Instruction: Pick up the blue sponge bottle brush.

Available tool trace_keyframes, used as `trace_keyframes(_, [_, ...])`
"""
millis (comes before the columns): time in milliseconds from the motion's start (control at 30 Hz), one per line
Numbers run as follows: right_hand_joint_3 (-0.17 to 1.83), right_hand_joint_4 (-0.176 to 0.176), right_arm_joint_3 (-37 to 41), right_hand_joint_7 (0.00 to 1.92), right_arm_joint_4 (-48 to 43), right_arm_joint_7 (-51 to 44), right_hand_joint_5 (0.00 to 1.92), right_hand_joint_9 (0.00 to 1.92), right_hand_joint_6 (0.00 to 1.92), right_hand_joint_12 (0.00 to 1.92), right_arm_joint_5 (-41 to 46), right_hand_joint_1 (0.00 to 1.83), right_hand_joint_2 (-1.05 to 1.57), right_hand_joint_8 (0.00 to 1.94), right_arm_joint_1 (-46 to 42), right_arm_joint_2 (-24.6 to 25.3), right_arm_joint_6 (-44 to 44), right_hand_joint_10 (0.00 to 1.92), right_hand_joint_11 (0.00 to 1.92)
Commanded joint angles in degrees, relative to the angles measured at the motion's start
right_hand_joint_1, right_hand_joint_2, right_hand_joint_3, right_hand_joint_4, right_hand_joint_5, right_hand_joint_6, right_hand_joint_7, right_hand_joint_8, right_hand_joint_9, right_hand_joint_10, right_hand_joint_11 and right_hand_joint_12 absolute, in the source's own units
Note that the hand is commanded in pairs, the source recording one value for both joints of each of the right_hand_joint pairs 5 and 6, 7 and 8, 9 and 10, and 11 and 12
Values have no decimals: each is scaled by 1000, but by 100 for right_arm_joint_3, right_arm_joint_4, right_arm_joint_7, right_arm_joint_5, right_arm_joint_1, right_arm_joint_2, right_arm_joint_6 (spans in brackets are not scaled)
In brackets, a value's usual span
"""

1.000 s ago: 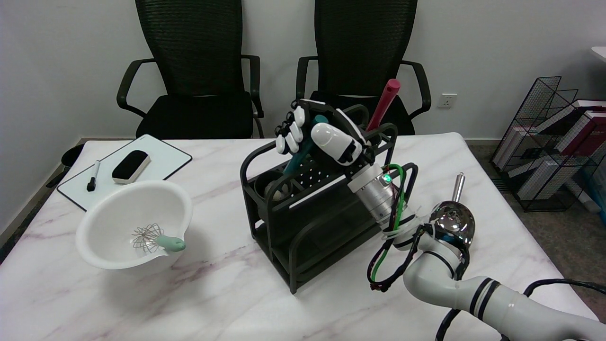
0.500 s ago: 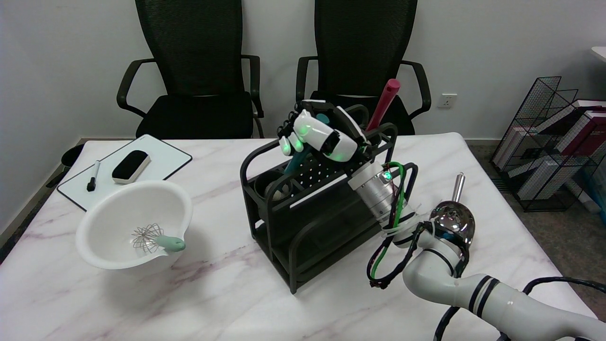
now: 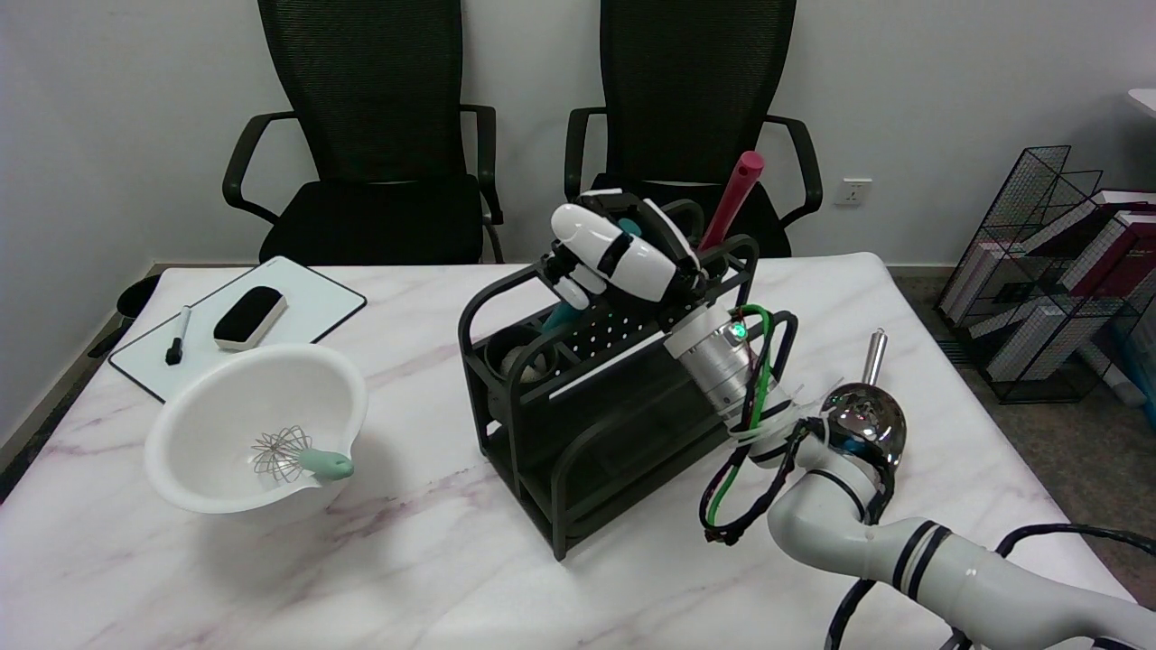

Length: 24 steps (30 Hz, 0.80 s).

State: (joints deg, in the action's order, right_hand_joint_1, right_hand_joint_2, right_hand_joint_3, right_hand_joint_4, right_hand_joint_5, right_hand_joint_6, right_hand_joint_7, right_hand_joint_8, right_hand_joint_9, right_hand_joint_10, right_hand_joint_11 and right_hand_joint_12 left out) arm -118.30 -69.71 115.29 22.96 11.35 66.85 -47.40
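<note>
The robot hand [image 3: 614,257] is seen above the left end of a black metal rack [image 3: 578,424] standing on the marble-patterned surface [image 3: 406,560], its fingers curled closed around the teal handle of the blue sponge bottle brush [image 3: 562,314]. Only short parts of that handle are visible, at the top of the hand and just below it; the brush leans down into the rack's left cup-shaped compartment, where its head is mostly hidden. A red-handled utensil [image 3: 733,200] is held upright and tilted in the rack's right rear compartment. The rack's lower shelf is dark, and its contents cannot be made out.

To the left, a white mixing bowl [image 3: 217,397] is placed on the surface, and a small wire whisk with a pale green handle [image 3: 298,456] is lying inside it, the handle resting toward the bowl's spout. Farther back left, a small whiteboard [image 3: 312,311] carries a black eraser [image 3: 249,317] and a black marker [image 3: 178,335], set apart from each other. A shiny metal ladle [image 3: 862,411] lies on the surface near the right arm. No readable writing or labels can be made out anywhere.
</note>
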Motion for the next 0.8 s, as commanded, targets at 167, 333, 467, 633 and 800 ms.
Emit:
trace_keyframes(167, [375,0,4,1920,-61,12,1920,1851,1920,1723,12,1096,1571,1920,76,-10,20,1851,1723])
trace_keyframes(333, [368,0,12,1920,-234,37,1920,1860,1920,1726,20,1093,1571,1920,76,-15,23,1860,1726])
trace_keyframes(467, [367,0,20,1920,-474,119,1920,1870,1920,1740,28,1083,1571,1920,71,-7,87,1870,1740])
trace_keyframes(633, [366,0,12,1920,-772,204,1920,1882,1920,1752,28,1075,1571,1920,84,-7,586,1882,1752])
trace_keyframes(800, [354,0,-4,1920,-777,204,1920,1904,1920,1777,-132,1085,1571,1920,200,-37,1294,1904,1777])
